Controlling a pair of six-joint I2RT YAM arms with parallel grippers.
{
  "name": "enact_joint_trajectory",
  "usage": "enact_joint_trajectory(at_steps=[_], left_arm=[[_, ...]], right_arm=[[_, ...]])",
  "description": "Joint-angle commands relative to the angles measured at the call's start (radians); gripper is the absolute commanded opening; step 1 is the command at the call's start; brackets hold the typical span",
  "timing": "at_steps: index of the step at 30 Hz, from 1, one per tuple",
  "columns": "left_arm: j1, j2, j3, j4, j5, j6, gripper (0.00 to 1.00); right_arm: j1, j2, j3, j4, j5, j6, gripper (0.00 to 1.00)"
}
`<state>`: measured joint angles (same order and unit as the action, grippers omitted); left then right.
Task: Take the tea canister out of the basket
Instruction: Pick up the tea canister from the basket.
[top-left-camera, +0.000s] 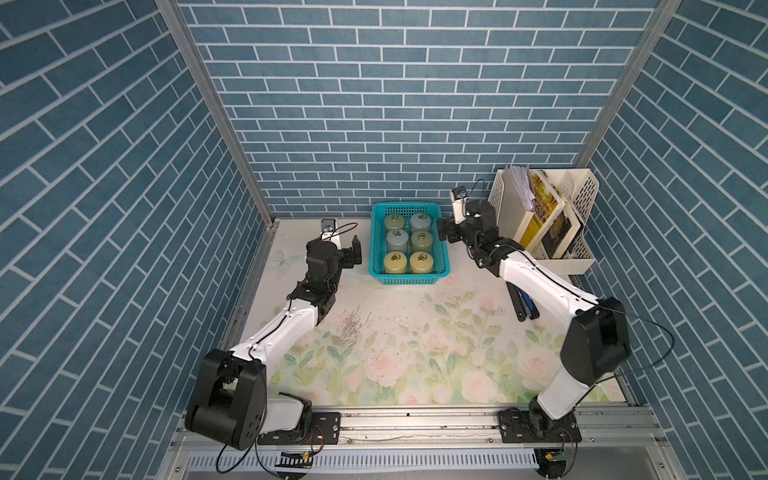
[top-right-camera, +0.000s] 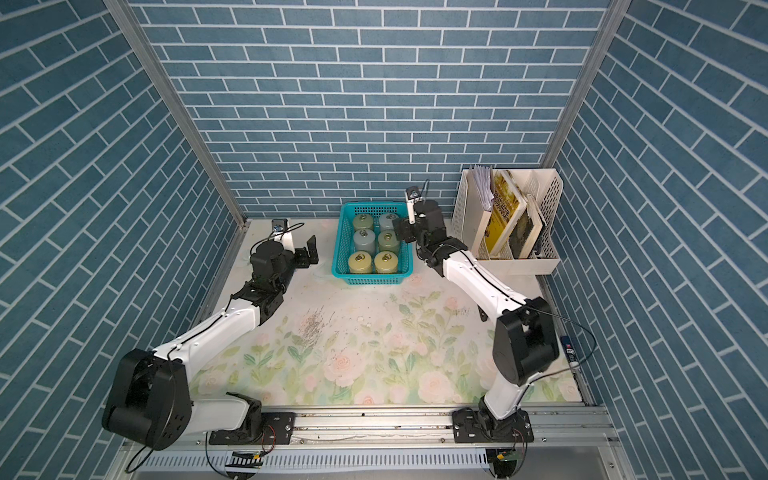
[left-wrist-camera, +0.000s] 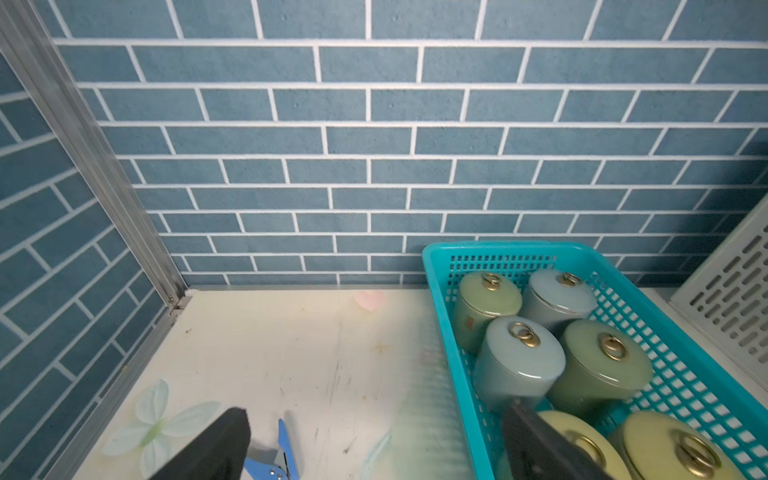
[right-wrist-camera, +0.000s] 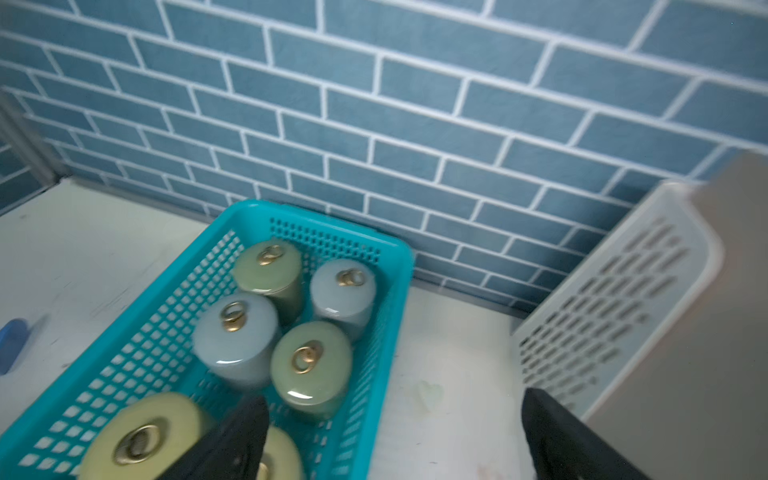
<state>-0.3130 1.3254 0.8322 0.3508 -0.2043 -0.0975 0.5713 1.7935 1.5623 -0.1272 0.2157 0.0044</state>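
Note:
The teal basket stands at the back middle of the table and holds several lidded tea canisters with gold ring pulls, among them a yellow one, a grey-blue one and a green one. My left gripper hangs open just left of the basket, both fingers clear of its left wall. My right gripper is open at the basket's right wall, with one finger above the canisters. Neither holds anything.
A white perforated file rack with books stands close behind the right arm. A blue-handled tool lies on the table by the left gripper. Another dark and blue tool lies under the right forearm. The back wall is near.

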Motion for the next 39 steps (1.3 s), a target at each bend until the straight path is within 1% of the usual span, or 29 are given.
enact_joint_trajectory(at_steps=[1,4,6,9,11,13,16,20,27,30,36,38,39], left_arm=[[-0.029,-0.040,0.006,-0.063,0.032,-0.007,1.00],[-0.043,-0.068,-0.018,-0.049,0.046,0.007,1.00],[-0.043,-0.080,-0.032,-0.044,0.082,0.017,1.00],[-0.046,-0.086,-0.049,-0.032,0.123,0.019,1.00],[-0.050,-0.084,-0.056,-0.027,0.132,0.015,1.00],[-0.049,-0.080,-0.056,-0.031,0.131,0.014,1.00],[-0.049,-0.074,-0.053,-0.033,0.122,0.016,1.00],[-0.050,-0.060,-0.046,-0.037,0.117,0.014,1.00],[-0.050,-0.024,-0.032,-0.039,0.123,-0.002,1.00],[-0.050,-0.025,-0.031,-0.041,0.119,-0.001,1.00],[-0.050,-0.028,-0.023,-0.058,0.118,0.004,1.00],[-0.051,-0.032,-0.021,-0.064,0.115,0.005,1.00],[-0.050,-0.034,-0.021,-0.065,0.115,0.008,1.00]], right_arm=[[0.043,0.109,0.126,-0.306,-0.032,0.080,0.99],[0.049,0.186,0.218,-0.384,-0.107,0.134,0.99],[0.053,0.242,0.279,-0.443,-0.155,0.146,0.99],[0.071,0.325,0.357,-0.515,-0.161,0.148,1.00],[0.079,0.375,0.408,-0.564,-0.144,0.148,1.00],[0.081,0.394,0.440,-0.594,-0.141,0.149,1.00],[0.081,0.429,0.449,-0.609,-0.143,0.149,1.00],[0.081,0.447,0.463,-0.640,-0.180,0.146,0.99],[0.082,0.455,0.417,-0.639,-0.177,0.146,0.99],[0.078,0.469,0.419,-0.643,-0.185,0.147,0.95],[0.074,0.502,0.440,-0.658,-0.187,0.147,0.94],[0.074,0.504,0.442,-0.659,-0.187,0.148,0.91],[0.074,0.504,0.443,-0.658,-0.187,0.147,0.88]])
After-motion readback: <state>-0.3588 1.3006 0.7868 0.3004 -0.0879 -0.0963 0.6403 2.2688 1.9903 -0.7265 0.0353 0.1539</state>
